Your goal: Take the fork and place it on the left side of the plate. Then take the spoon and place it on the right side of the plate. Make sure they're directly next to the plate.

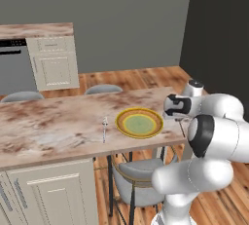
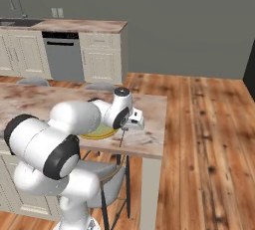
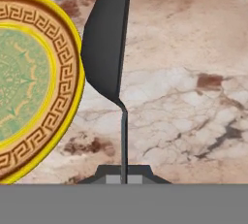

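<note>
Your gripper [image 3: 124, 178] is clamped on the slim handle of the spoon [image 3: 107, 43], with the jaws pinched tight around it and the dark oval bowl pointing away from the hand. In the hand view, the spoon's bowl lies just beside the yellow rim of the plate [image 3: 72, 72], over the marbled countertop [image 3: 193, 97]. From the left base view, you see the plate [image 1: 139, 122] near the counter's right end, with the fork [image 1: 104, 128] lying flat close to its left side. The gripper [image 1: 179, 118] is at the plate's right edge. In the right base view the spoon [image 2: 121, 135] hangs thin and dark below the hand.
</note>
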